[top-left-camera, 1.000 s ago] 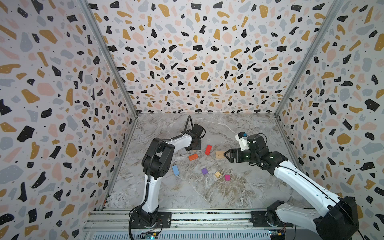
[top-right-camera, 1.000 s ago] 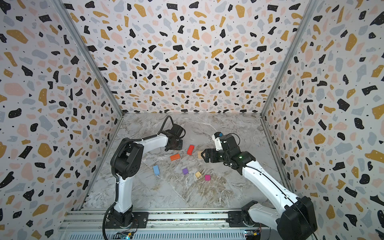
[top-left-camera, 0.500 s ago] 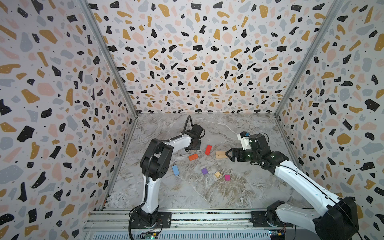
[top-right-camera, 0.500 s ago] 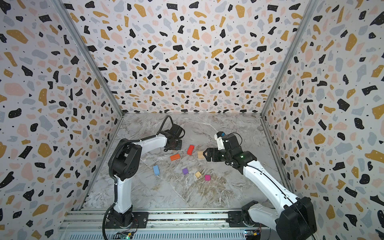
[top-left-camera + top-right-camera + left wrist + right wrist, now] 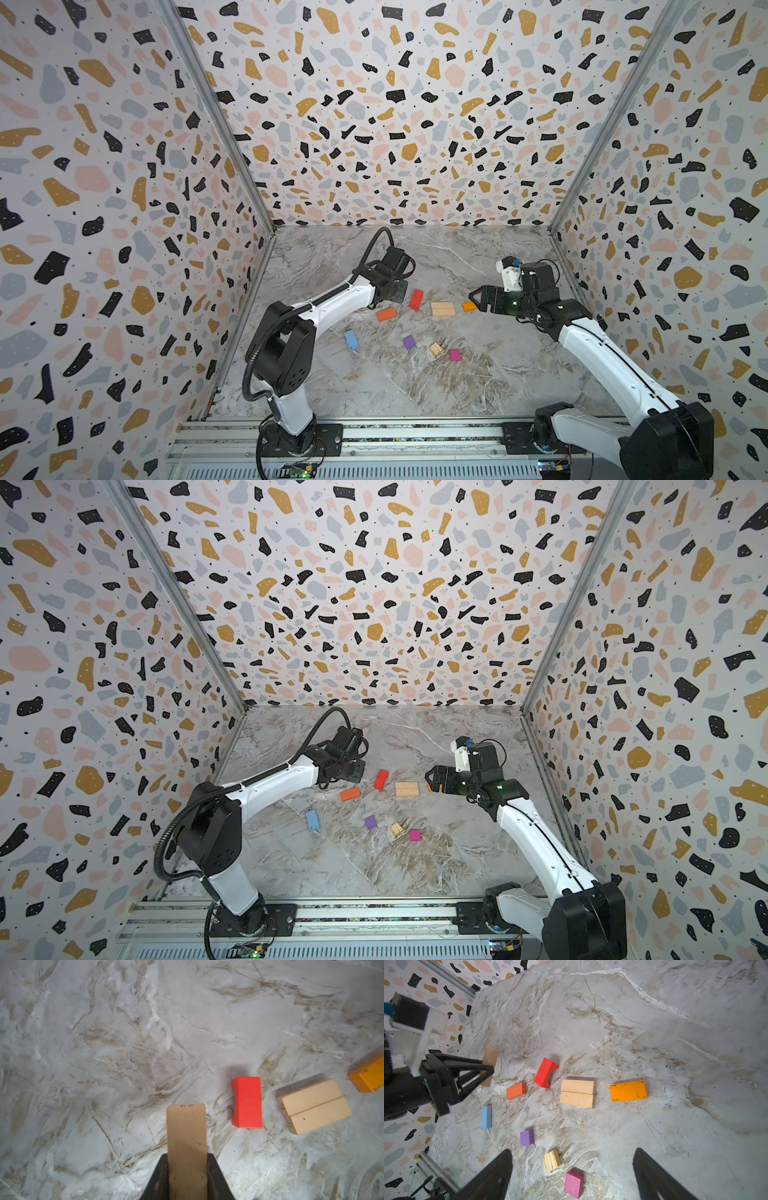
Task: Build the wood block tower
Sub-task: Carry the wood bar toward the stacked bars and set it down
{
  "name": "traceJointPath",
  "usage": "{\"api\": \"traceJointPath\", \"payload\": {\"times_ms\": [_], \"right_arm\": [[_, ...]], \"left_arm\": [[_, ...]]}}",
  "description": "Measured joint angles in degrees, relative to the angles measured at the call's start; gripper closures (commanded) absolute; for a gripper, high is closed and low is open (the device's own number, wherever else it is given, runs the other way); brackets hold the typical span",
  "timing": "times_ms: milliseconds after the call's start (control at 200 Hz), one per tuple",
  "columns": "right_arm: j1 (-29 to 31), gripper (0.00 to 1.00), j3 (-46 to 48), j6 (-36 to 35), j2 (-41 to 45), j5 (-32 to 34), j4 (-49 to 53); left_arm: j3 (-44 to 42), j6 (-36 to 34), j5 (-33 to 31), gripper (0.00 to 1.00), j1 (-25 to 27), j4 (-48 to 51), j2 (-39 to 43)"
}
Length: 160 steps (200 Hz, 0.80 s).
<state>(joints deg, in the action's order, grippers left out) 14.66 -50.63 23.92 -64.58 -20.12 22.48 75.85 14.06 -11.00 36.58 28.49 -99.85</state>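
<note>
Wood block tower (image 5: 442, 309): only two tan oblongs flat, touching, mid-counter (image 5: 478, 386). Loose on its left-edge side: red block (image 5: 416, 299), orange block (image 5: 386, 314), blue block (image 5: 351, 340). On its front-edge side: purple cube (image 5: 409, 342), tan cube (image 5: 435, 349), magenta cube (image 5: 454, 355). Left hand (image 5: 187, 1156) clamped on a third tan oblong (image 5: 187, 1130). Right hand (image 5: 572, 1149) spread wide, empty, near amber block (image 5: 628, 1091).

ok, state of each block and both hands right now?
left hand: shut on the tan oblong block
tan oblong block: gripped around its middle
right hand: open, empty
tan block pair: flat, side by side, touching
red arch block: lying loose
orange block: flat, loose
yellow-orange block: flat, loose
light blue block: flat, loose
purple cube: loose
ridged tan cube: loose
magenta cube: loose
</note>
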Motion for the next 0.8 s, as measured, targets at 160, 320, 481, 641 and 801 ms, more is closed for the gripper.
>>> {"api": "traceJointPath", "payload": {"times_ms": [160,320,481,641,801], "right_arm": [[-2.7,0.08,0.0,0.3,2.6,-0.5,0.0],[-3.9,0.08,0.0,0.7,3.5,-0.5,0.2],[-5.6,0.07,0.0,1.1,4.4,-2.5,0.3],[-8.9,0.05,-1.3,1.4,4.4,-6.9,4.0],[-11.4,0.05,-2.3,1.5,5.3,-9.1,6.4]], "left_arm": [[0.0,-4.1,0.0,0.84,4.4,0.1,1.2],[0.0,-8.2,0.0,0.84,10.0,-0.3,1.1],[-0.2,-11.8,0.4,0.84,14.1,-2.3,0.3],[-0.6,-15.3,0.9,0.84,16.5,-4.6,-1.9],[-0.6,-18.4,1.0,0.86,19.0,-6.0,-5.5]]}}
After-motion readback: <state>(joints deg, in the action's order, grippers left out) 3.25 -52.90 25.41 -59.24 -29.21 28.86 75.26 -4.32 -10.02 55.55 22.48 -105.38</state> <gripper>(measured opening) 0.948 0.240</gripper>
